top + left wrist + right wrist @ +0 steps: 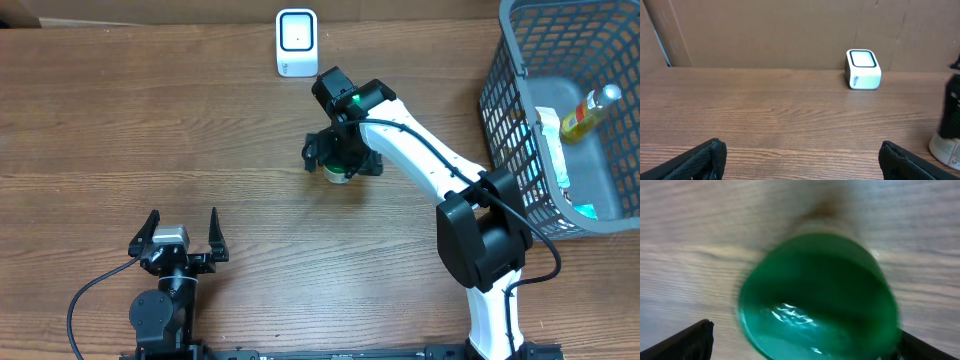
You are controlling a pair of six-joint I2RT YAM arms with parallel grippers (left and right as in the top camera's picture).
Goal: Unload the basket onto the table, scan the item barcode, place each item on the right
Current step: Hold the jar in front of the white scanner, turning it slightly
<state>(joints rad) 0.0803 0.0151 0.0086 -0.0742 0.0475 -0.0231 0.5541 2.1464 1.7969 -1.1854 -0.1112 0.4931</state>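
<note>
- Left wrist view is showing the left gripper (800, 147) raised at the near edge of the table (765, 110). Its dark, rough-looking fingers are spread as wide as they go and are holding nothing.
- Mid-table, the right gripper (341, 160) is hanging over the container (815, 295), jaws spread wide on either side of it. The right wrist view is blurring, but a strip of table is showing between the left finger and the lid, so they appear not to be clamping.
- The container is standing upright on the wood, in front of the scanner and well apart from it. It is a round tub with a glossy green lid and a pale, labelled wall; no barcode is showing.
- Judging by this, the grasping step is in hand and the scan is not yet done. The next move is calling for the jaws to close on the smooth, curved wall without slipping, then a lift and a turn so the label is facing the scanner's window.
- Farther back, the scanner (296, 42) is resting at the far edge: a white rounded box with a dark-rimmed window.
- At the far right, a grey plastic mesh basket (520, 120) is holding a yellow bottle (585, 112).
</note>
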